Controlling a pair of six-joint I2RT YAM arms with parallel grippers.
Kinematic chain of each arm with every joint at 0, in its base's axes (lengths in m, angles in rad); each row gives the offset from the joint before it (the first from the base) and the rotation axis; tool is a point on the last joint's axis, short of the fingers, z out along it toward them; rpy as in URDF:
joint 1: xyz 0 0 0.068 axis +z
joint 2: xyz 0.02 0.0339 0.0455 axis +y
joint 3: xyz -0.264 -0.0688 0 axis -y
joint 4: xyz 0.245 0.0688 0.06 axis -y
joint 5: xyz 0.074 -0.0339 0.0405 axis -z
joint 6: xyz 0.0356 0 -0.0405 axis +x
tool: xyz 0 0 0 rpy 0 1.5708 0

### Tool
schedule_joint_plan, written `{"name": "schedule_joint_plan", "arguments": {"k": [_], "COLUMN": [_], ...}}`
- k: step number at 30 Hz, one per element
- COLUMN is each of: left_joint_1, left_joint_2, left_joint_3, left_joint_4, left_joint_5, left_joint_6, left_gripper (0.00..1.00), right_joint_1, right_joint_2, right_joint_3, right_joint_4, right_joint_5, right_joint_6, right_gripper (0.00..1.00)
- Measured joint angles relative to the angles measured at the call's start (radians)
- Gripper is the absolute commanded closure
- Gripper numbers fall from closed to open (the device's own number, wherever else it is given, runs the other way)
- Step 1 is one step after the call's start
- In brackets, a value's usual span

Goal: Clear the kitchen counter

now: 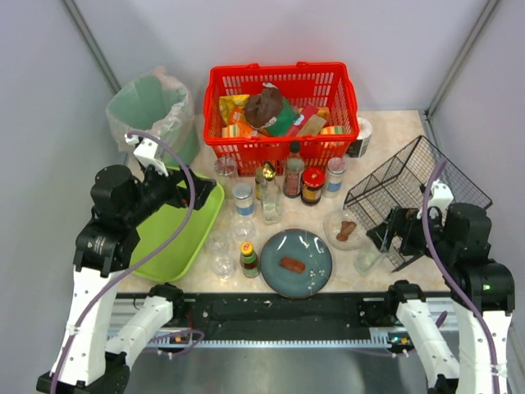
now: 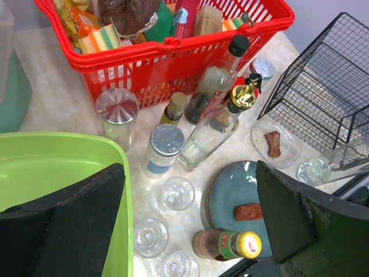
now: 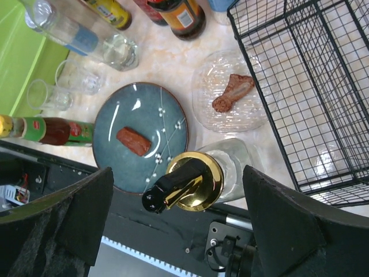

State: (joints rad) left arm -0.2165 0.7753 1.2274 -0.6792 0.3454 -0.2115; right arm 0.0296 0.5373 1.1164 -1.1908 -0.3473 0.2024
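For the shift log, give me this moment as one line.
kitchen counter: crowded | left gripper: open, empty, above green tray edge | right gripper: open, either side of gold-capped bottle

One red basket (image 1: 279,148); one green tray (image 1: 176,246); one blue plate (image 1: 310,246); three small tumblers (image 2: 177,193).

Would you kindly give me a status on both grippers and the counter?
Left gripper open, over green tray edge. Right gripper open, gold-capped bottle beneath, not gripped. Kitchen counter crowded: bottles, glasses, blue plate.
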Motion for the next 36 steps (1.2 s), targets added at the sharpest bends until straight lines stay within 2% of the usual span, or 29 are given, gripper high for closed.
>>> {"name": "schedule_joint_plan", "arguments": {"k": [12,25,27,31,33,35,36], "left_joint_1": [0.000,0.000,0.000,0.000,0.000,0.000,0.000], "left_joint_2": [0.002,0.004,0.004,0.006,0.006,0.008,0.008], "left_joint_3": [-0.045,-0.052,-0.052,-0.052,-0.052,-0.051,-0.050], "left_joint_4": [0.022,0.037,0.037,0.037,0.039,0.043,0.044], "left_joint_5": [-0.024,-0.025,-0.025,-0.024,-0.020,-0.019,-0.018], "left_joint_6": [-0.007,-0.007,-0.007,-0.007,-0.007,-0.007,-0.007], "left_gripper": [0.02,0.02,0.02,0.02,0.02,0.02,0.02], "right_joint_1": [0.000,0.000,0.000,0.000,0.000,0.000,0.000], "right_joint_2": [-0.186,-0.152,-0.126,-0.075,-0.056,-0.044,-0.039], "right_joint_3": [-0.161,-0.161,-0.161,-0.157,-0.145,-0.137,-0.133], "right_joint_4": [0.132,0.175,0.174,0.179,0.177,0.171,0.166], "right_joint_5": [-0.011,0.008,0.012,0.037,0.064,0.070,0.073], "right_joint_6": [0.002,0.003,0.003,0.000,-0.001,0.008,0.010], "right_gripper": [0.28,0.45,0.52,0.82,0.93,1.00,1.00]}}
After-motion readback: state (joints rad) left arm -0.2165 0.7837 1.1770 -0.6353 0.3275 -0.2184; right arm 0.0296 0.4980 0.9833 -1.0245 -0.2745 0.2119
